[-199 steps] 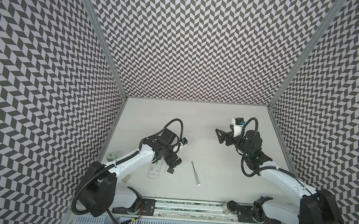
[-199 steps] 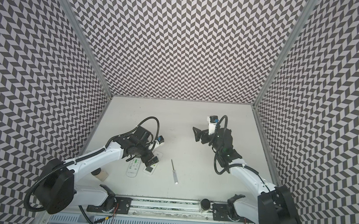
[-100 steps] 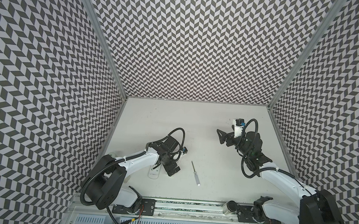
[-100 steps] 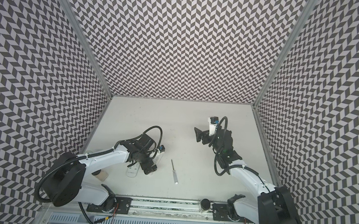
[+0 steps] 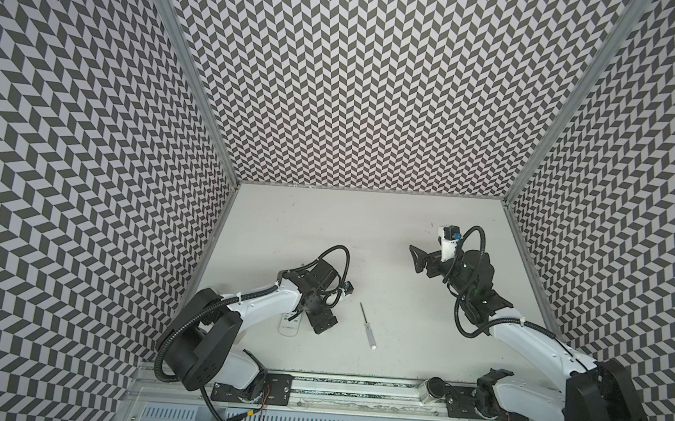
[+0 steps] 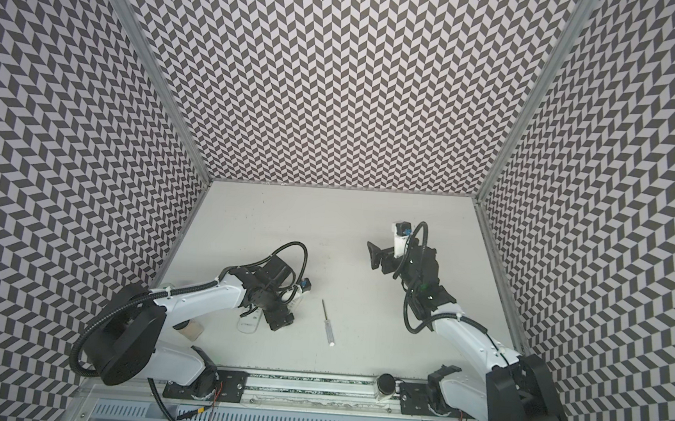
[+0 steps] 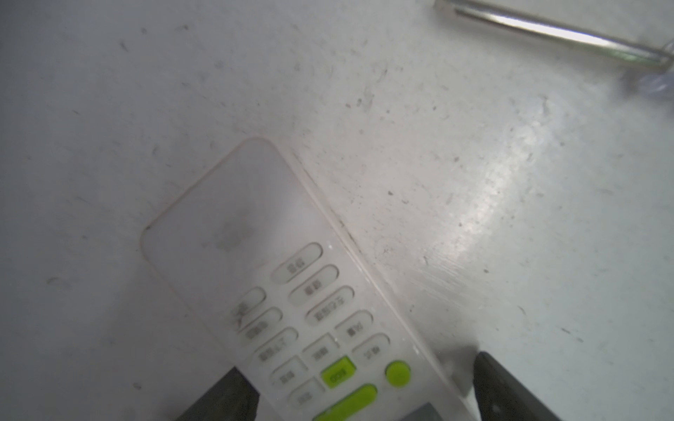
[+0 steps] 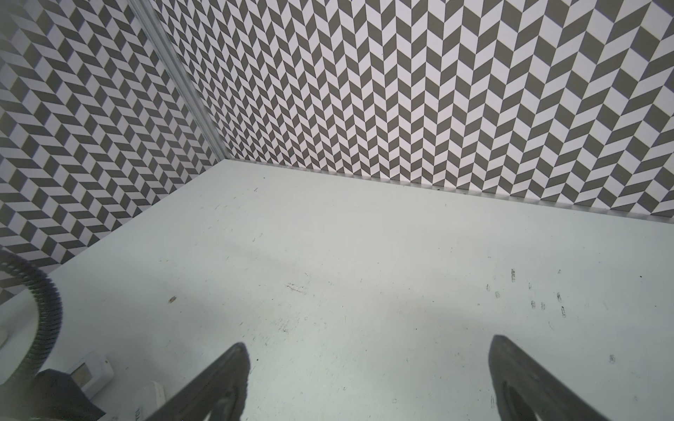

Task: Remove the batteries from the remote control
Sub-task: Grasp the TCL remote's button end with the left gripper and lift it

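Front-left on the worktop [image 5: 408, 224], the left pincer [image 7: 359, 364], spread, is straddling one white remote control [image 7: 233, 218]; one screwdriver [image 5: 368, 323] is lying nearby; the right pincer [image 8: 368, 344] is hovering spread.

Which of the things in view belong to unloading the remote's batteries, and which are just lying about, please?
For the job: remote control, keypad up, straddled by the open left end effector; batteries not visible.
Lying about: screwdriver; small jar by the front rail.
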`<action>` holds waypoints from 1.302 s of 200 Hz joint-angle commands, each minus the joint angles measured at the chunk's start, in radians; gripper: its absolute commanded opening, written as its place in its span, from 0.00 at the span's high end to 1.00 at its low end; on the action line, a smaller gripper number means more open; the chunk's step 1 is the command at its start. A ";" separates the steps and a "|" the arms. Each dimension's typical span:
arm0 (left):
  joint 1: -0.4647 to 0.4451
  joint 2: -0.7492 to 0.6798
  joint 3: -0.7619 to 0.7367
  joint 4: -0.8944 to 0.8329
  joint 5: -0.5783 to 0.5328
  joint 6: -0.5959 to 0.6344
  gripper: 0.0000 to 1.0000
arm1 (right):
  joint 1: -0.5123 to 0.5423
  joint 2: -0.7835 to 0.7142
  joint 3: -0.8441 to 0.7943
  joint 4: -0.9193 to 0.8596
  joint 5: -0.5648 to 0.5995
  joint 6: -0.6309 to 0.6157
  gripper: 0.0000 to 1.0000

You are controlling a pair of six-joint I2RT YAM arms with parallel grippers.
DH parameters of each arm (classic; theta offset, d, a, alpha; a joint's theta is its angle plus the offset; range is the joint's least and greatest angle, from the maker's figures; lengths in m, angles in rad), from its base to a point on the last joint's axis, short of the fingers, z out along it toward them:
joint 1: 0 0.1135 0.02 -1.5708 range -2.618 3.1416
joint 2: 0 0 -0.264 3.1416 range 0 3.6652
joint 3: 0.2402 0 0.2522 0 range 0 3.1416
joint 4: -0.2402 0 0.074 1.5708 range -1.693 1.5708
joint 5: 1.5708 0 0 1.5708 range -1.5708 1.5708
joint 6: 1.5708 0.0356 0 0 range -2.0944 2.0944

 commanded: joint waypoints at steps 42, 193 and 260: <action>0.015 -0.042 -0.083 0.029 -0.071 0.063 0.22 | 0.004 -0.037 -0.017 0.072 0.017 -0.044 0.01; 0.006 -0.052 -0.045 0.050 0.011 0.084 0.60 | 0.018 -0.102 -0.064 0.136 -0.015 -0.122 0.01; 0.016 -0.045 0.202 -0.006 0.003 0.037 0.64 | 0.102 -0.168 -0.052 0.183 -0.027 -0.312 0.01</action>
